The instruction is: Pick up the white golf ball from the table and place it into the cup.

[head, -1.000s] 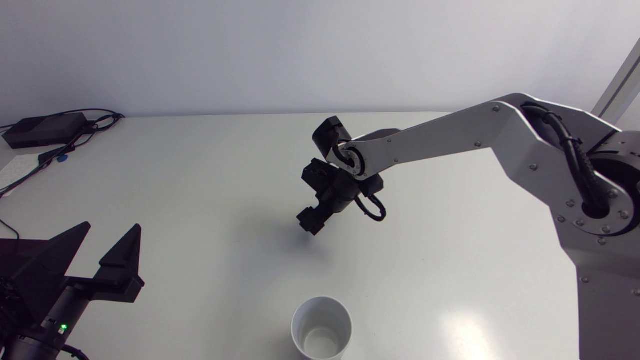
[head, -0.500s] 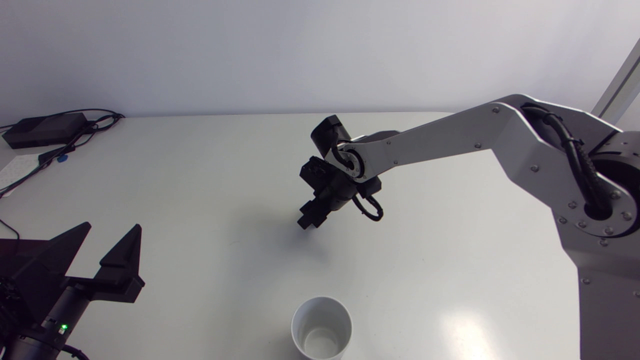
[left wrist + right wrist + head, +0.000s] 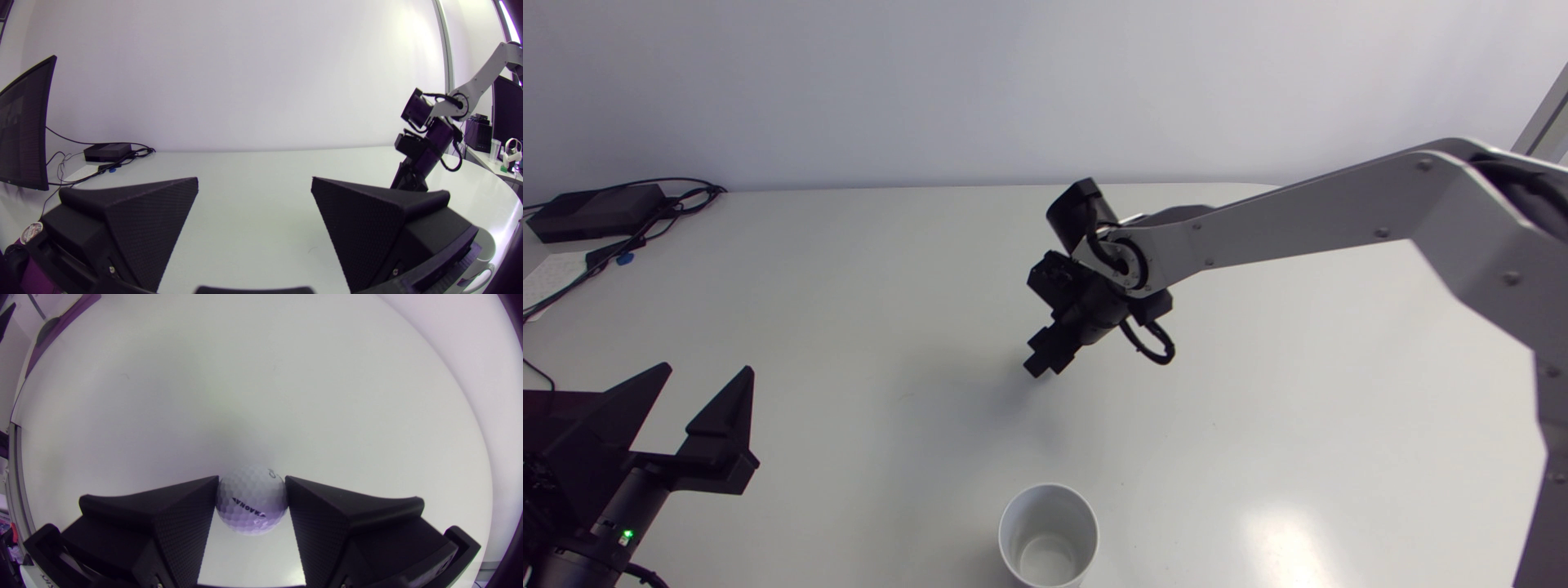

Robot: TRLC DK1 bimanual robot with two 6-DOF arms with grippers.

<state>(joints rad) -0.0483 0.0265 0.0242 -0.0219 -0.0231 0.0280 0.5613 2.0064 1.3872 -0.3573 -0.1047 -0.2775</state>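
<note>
The white golf ball (image 3: 251,499) sits pinched between both fingers of my right gripper (image 3: 250,498), which is shut on it just above the tabletop. From overhead the ball is hidden under that gripper (image 3: 1045,362), near the table's middle. The white cup (image 3: 1049,536) stands upright and empty at the front edge, well in front of the right gripper. My left gripper (image 3: 678,408) rests at the front left with its fingers wide apart and nothing between them; its own view shows it as the same open left gripper (image 3: 254,192) facing across the table.
A black box (image 3: 595,211) with cables lies at the far left corner. A paper sheet (image 3: 547,276) lies at the left edge beside the cables.
My right gripper closed on the golf ball, then lifted and shifted slightly right with it. The left arm stayed still.
</note>
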